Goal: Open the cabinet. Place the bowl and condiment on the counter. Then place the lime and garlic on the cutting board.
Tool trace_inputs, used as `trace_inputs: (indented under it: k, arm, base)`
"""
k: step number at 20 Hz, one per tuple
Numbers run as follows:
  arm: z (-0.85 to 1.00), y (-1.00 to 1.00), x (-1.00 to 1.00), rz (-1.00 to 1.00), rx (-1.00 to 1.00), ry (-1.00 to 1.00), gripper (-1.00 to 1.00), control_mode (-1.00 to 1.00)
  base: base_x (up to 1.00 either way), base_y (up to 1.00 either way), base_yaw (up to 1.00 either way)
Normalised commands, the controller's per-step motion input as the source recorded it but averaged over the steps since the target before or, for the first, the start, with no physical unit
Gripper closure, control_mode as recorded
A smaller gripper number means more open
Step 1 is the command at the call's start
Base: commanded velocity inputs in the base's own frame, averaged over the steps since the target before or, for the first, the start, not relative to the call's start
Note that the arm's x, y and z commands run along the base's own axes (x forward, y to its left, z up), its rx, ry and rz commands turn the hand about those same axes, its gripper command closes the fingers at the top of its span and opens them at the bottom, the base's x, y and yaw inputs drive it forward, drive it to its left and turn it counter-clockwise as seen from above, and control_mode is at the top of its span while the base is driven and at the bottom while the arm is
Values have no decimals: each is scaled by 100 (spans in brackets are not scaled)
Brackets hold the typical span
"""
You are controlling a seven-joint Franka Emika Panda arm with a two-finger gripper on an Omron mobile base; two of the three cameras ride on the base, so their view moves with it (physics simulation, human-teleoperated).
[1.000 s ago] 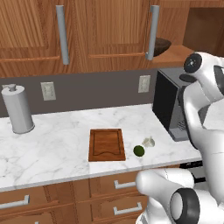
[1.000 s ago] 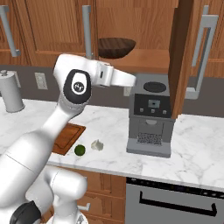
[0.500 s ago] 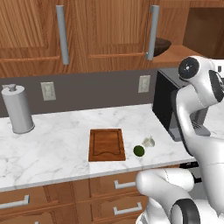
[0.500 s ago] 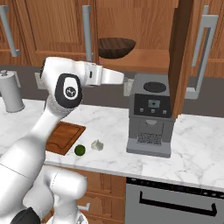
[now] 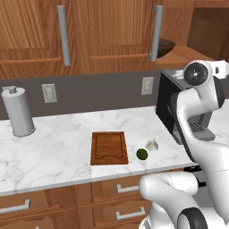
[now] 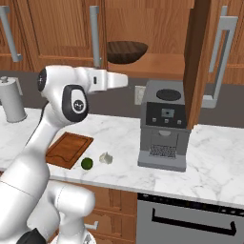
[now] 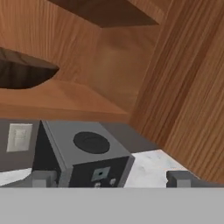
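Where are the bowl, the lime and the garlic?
bowl (image 6: 126,50): right base view, on its dark outer wall, on the cabinet shelf.
lime (image 5: 142,154): left base view, middle of the green fruit.
garlic (image 5: 152,145): left base view, on the bulb's pale body.

We see the bowl (image 7: 22,74) cut off by the hand view's left edge, and the cabinet (image 6: 202,62) door's top cropped in the right base view.

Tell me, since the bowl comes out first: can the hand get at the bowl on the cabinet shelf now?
Probably yes. The cabinet door is swung open, the bowl sits exposed on the shelf, and the open hand faces the opening with nothing between.
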Motion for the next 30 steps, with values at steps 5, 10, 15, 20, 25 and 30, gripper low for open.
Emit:
trace_inputs:
  k: [5,10,15,20,25,30]
  arm:
    - [0,34,21,21,0,-3,-100,-100]
    - [1,35,18,18,1,-3,-100,-100]
    - [3,37,17,14,3,-3,-100,-100]
    - [11,36,15,11,4,0,-100,-100]
    - [15,32,13,8,7,0,-100,-100]
    - [9,23,3,9,8,-1,-100,-100]
  base:
    - [0,0,0]
    - [0,0,0]
    - [0,0,0]
    - [0,0,0]
    - [0,0,0]
    - [0,0,0]
